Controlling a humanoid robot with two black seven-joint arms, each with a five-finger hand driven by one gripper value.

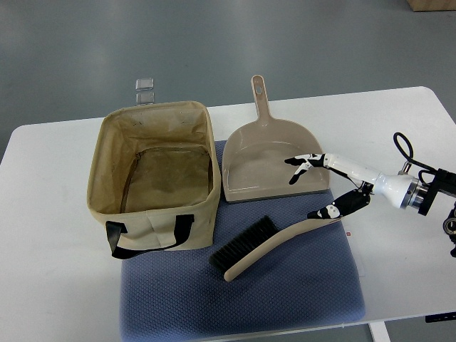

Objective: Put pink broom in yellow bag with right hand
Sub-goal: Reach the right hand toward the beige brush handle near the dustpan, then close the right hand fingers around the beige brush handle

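My right hand [322, 187] reaches in over the table [43, 235] with fingers spread and holding nothing, the thumb tip just at the broom's handle end. The broom [267, 246] (more beige than pink) lies on the blue mat [299, 285], beside the open bag [153, 174] and below the dustpan [271, 160].

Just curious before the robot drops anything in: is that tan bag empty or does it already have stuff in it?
Empty. The bag stands open-topped, and only its bare fabric bottom shows. The broom lies outside on the blue mat.
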